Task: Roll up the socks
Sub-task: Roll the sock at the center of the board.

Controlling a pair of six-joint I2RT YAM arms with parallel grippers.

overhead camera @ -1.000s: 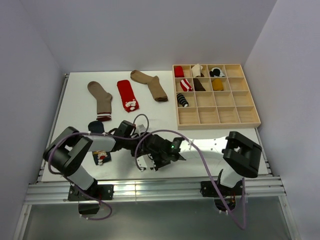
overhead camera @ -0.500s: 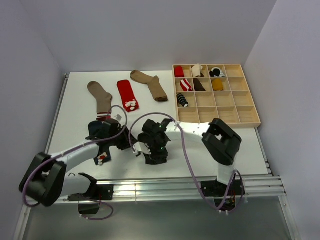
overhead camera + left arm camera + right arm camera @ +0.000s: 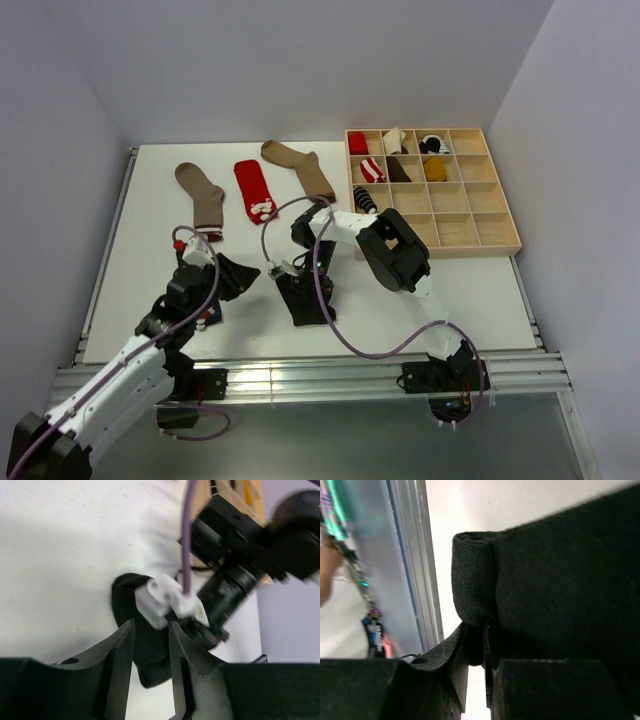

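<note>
The right hand [image 3: 476, 632] is nearly closed. It seems to pinch the folded end of the plain black sock [image 3: 555, 580], though the view is too close to show how much fabric it has. That sock lies on the bench [image 3: 150, 200] near its front edge, long axis running roughly front to back. The left hand [image 3: 151, 626], half open and empty, points at it from just left.
</note>
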